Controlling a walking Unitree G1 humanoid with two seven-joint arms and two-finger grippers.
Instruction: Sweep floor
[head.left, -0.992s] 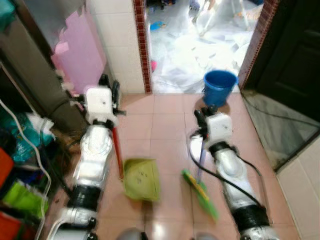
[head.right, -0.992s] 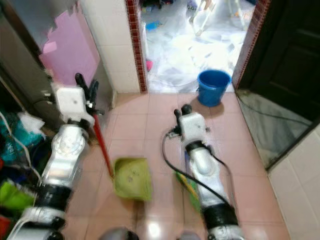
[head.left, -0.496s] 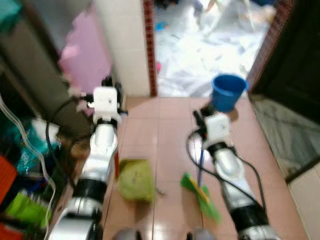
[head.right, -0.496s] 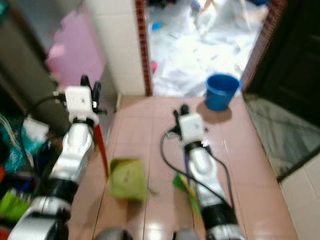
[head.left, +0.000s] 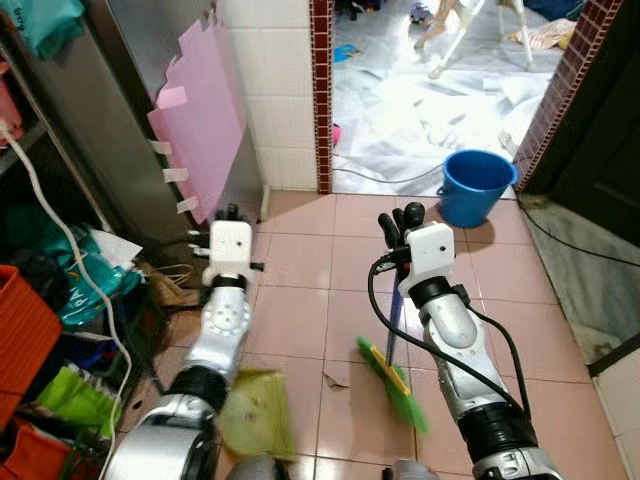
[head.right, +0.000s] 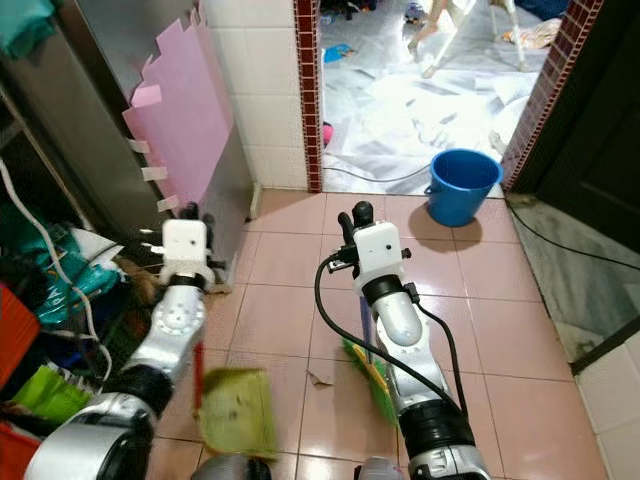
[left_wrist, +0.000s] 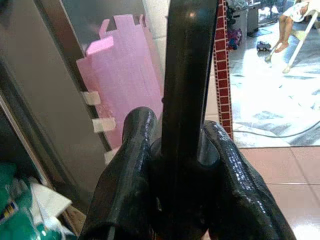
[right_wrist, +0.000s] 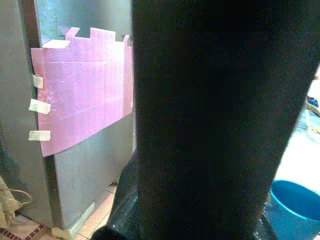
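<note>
Both fingers sets grip: left fingers (left_wrist: 140, 175) the dustpan (head.left: 256, 425), right the broom (head.left: 392, 380); no legible writing.

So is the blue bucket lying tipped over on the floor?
No, the blue bucket stands upright on the tiles by the doorway, its open mouth facing up.

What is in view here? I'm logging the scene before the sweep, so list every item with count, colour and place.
Broom: one, green bristles, blue handle, on the tiles under the right arm.
Dustpan: one, green, low by the left arm.
Debris scrap: one, brownish, on the tile between dustpan and broom.
Bucket: one, blue, at the doorway's right side.
Foam sheet: one, pink, taped to the grey cabinet.
Crates: two, orange, in the clutter at far left.
Person: one, legs showing, seated in the far room.
Left end effector: black, shut on a dark handle.
Right end effector: black, shut on the broom handle.
</note>
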